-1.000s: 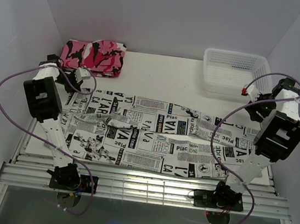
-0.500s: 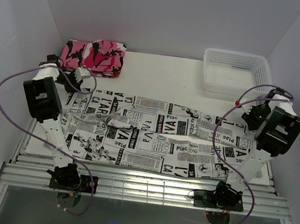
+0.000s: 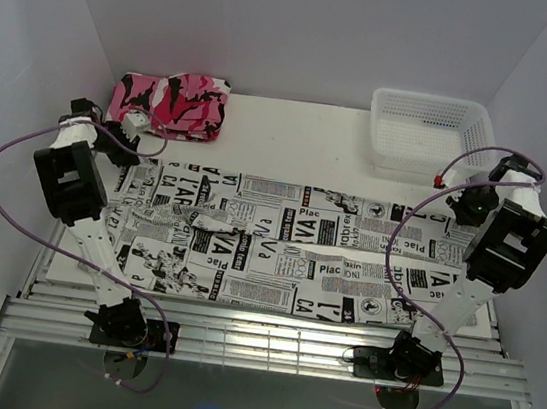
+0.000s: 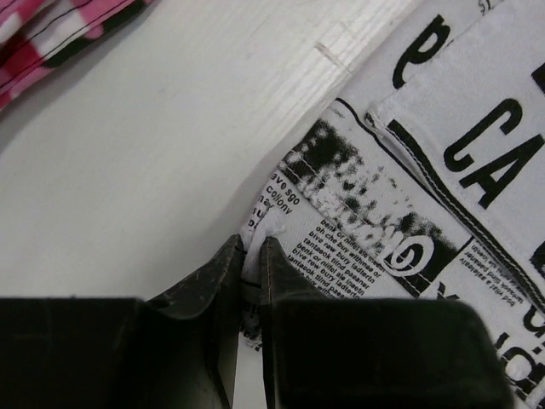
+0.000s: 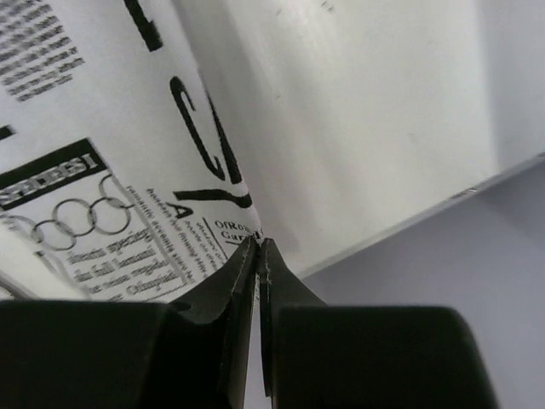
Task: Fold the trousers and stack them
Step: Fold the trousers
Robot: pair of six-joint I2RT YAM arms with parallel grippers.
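The trousers (image 3: 288, 247), white with black newspaper print, lie spread lengthwise across the table, with a rumpled fold near the left middle. My left gripper (image 3: 127, 150) is at their far left corner. In the left wrist view its jaws are shut on the cloth's edge (image 4: 253, 249), and the print (image 4: 409, 196) spreads to the right. My right gripper (image 3: 466, 212) is at the far right corner. The right wrist view shows its jaws (image 5: 257, 244) shut on the tip of the cloth (image 5: 128, 170), lifted a little off the table.
A folded pink, black and white camouflage garment (image 3: 171, 102) lies at the back left, just behind the left gripper, and its edge (image 4: 51, 30) shows in the left wrist view. A white mesh basket (image 3: 429, 130) stands at the back right. Walls close in both sides.
My right gripper has shut on the trousers' far right corner. Both grippers have drawn apart and back, pulling the far edge straighter and flatter.
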